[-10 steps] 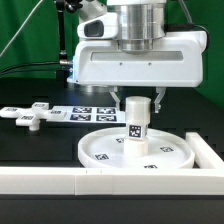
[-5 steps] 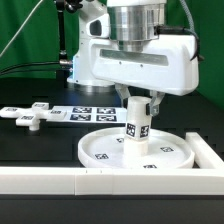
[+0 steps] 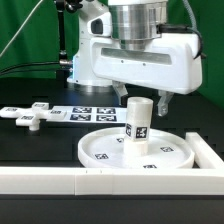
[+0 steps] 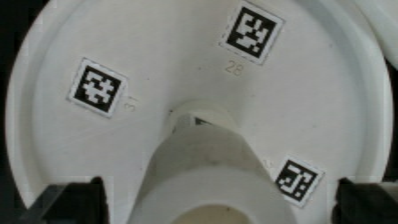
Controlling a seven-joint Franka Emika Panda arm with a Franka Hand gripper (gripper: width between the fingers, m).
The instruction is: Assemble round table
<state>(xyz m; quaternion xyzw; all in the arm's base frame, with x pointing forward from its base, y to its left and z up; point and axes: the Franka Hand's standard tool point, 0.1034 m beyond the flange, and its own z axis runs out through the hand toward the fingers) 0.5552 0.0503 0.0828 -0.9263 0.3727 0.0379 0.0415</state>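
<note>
The large rimmed round disc (image 3: 105, 150) lies flat on the black table. The short cylindrical post (image 3: 138, 120) stands upright in its middle, with a tag on its side. My gripper (image 3: 142, 98) hangs right above the post, open, with one finger (image 3: 122, 96) on each side of the post's top, apart from it. In the wrist view the post (image 4: 214, 180) sits between the two dark fingers (image 4: 71, 200) with gaps on both sides, on the tagged disc (image 4: 160, 60). The flat cross-shaped piece (image 3: 30, 116) lies at the exterior view's left.
The marker board (image 3: 85, 113) lies behind the disc, between it and the cross piece. A long white rail (image 3: 100, 181) runs along the front and up the exterior view's right side (image 3: 207, 150). The arm's base stands at the back.
The gripper has turned about its vertical axis, and its fingers have spread away from the post and let it go. The post stays upright on the disc.
</note>
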